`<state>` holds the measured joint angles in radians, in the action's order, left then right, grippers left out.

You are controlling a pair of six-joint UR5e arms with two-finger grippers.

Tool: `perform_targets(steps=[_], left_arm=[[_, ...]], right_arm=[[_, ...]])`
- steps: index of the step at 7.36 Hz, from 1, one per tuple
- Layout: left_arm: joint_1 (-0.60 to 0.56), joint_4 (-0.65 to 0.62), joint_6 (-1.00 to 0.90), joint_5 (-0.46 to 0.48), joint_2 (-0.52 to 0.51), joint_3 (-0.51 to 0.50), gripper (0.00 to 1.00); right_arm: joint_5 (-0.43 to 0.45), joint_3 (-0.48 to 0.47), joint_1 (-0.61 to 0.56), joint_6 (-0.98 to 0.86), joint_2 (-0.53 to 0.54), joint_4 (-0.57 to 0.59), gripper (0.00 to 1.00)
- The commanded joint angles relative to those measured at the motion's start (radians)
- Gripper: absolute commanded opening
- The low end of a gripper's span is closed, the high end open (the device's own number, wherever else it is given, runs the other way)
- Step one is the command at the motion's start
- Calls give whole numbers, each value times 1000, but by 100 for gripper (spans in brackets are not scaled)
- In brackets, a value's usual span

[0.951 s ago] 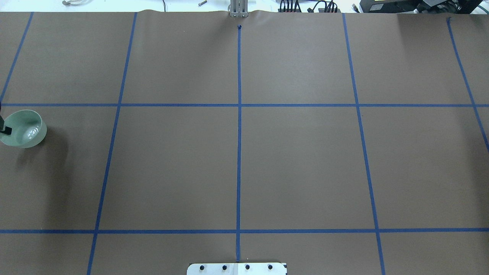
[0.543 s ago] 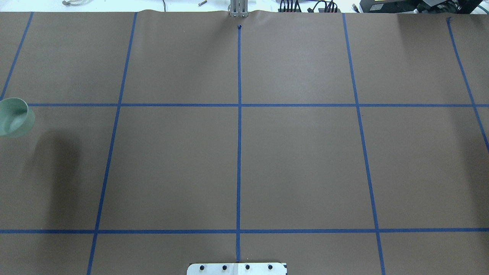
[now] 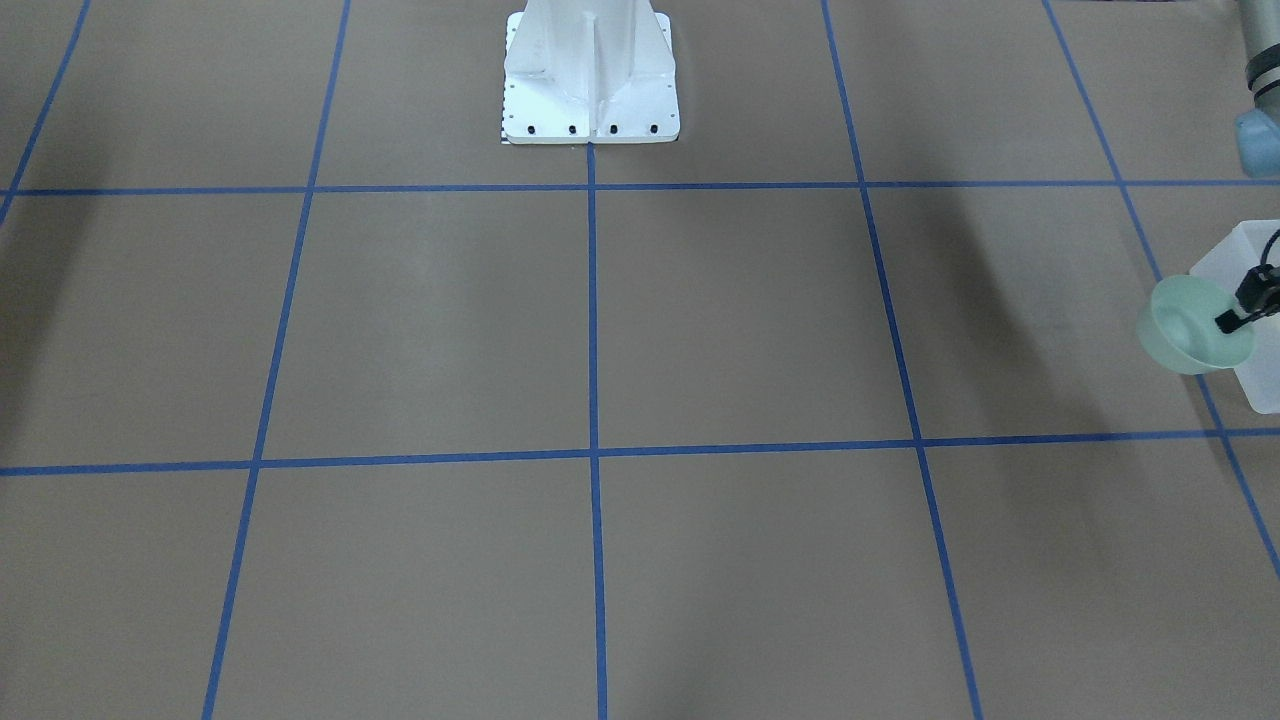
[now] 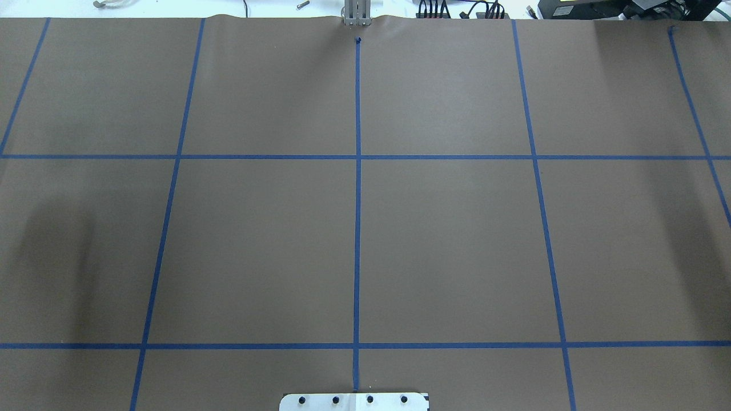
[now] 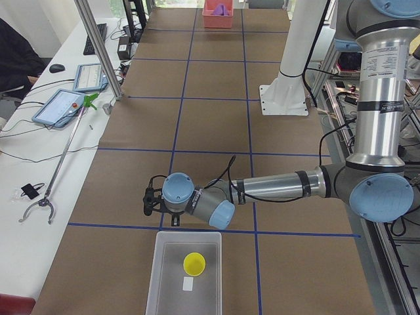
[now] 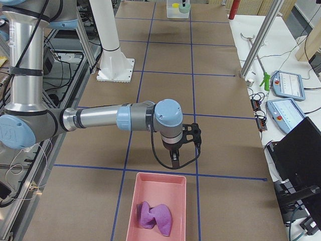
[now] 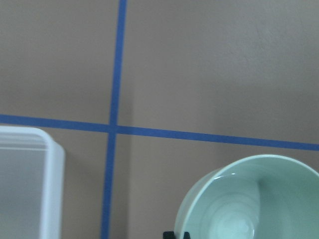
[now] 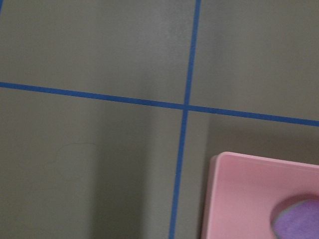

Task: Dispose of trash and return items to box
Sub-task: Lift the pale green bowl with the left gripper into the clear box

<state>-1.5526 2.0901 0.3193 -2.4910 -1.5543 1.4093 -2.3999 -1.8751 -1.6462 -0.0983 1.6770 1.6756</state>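
My left gripper (image 3: pixel 1228 320) is shut on the rim of the pale mint-green bowl (image 3: pixel 1190 328) and holds it above the table, beside the frosted white box (image 3: pixel 1255 380). In the left wrist view the bowl (image 7: pixel 249 199) fills the lower right and the box's corner (image 7: pixel 47 184) is at the lower left. In the exterior left view the yellow cup (image 5: pixel 194 263) stands inside the box (image 5: pixel 164 275), just in front of the left wrist; the bowl is hidden there. My right gripper (image 6: pixel 173 159) hangs over the table by a pink tray; I cannot tell whether it is open.
The pink tray (image 6: pixel 150 183) holds a purple cloth (image 6: pixel 153 217); its corner shows in the right wrist view (image 8: pixel 239 199). The white robot base (image 3: pixel 590 75) stands at the table's middle edge. Blue tape lines grid the brown table (image 4: pixel 445 240).
The left gripper has carried the bowl leftward and out of the overhead view; only its shadow stays at the left edge.
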Motion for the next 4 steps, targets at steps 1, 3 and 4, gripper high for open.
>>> perform_targets(steps=[1, 3, 4], left_arm=[[-168, -203, -315, 27, -7, -27, 0], [-228, -188, -471, 46, -42, -234, 0], [-236, -126, -477, 46, -123, -406, 0]], right_arm=[[-18, -90, 130, 187, -13, -2, 100], [-15, -145, 204, 302, -26, -4, 100], [-15, -159, 226, 346, -39, -4, 100]])
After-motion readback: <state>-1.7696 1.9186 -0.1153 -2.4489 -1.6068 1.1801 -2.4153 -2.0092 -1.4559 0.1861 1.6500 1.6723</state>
